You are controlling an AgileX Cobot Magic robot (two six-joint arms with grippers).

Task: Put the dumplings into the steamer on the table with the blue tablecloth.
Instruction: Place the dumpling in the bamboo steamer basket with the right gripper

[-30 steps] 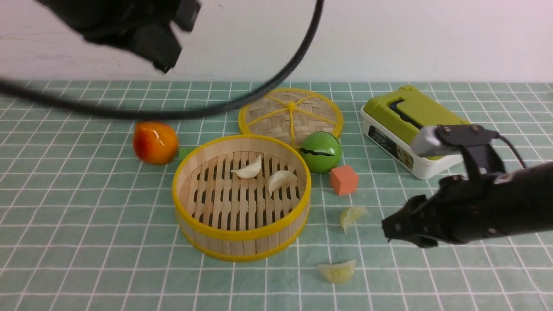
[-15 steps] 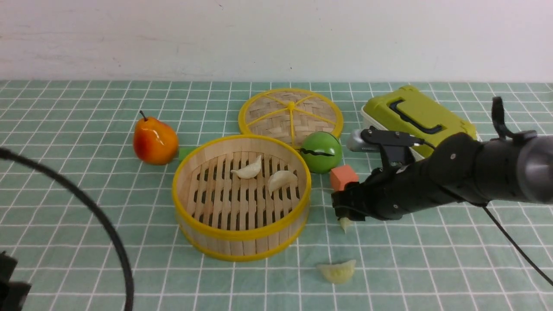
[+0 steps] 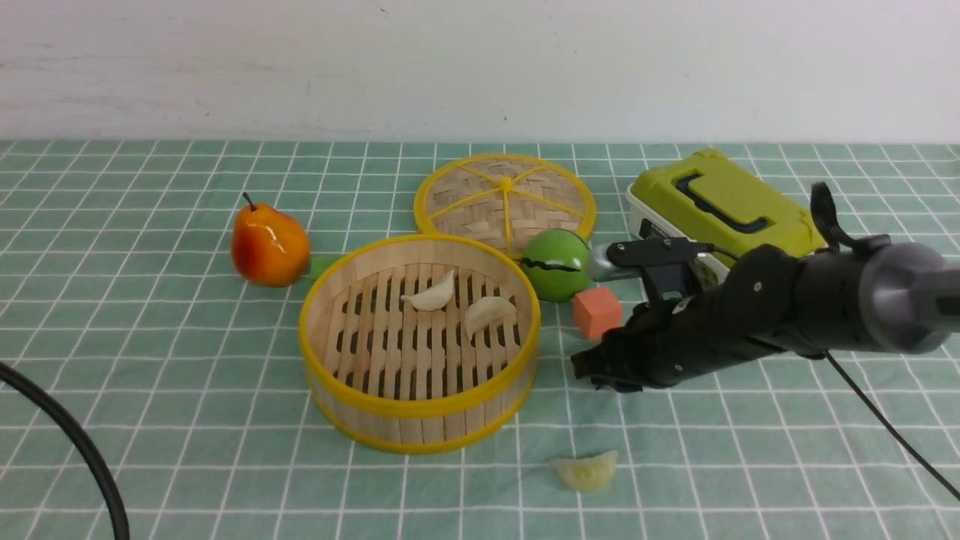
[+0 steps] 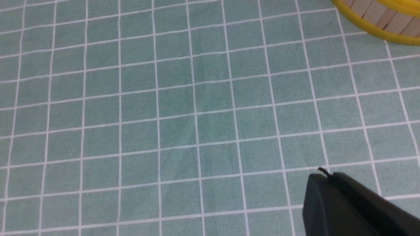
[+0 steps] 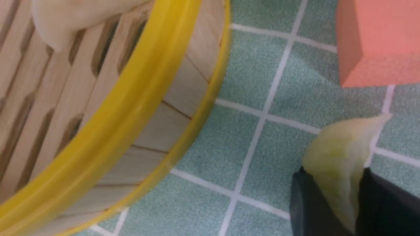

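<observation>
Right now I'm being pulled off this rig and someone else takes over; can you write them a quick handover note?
Left gripper: shut, empty, over the tablecloth.
Right gripper: jaws shut on one yellow-green dumpling, low beside the steamer.
Done: two white dumplings lie in the steamer.
Left: drop the held one in, then fetch the other yellow-green dumpling from the tablecloth in front of the steamer.

Two dumplings (image 3: 431,294) in steamer (image 3: 420,426); cube (image 3: 597,313) right of it; lid (image 3: 504,193) behind.

Plain, faintly scuffed off-white wall (image 3: 480,67)
</observation>
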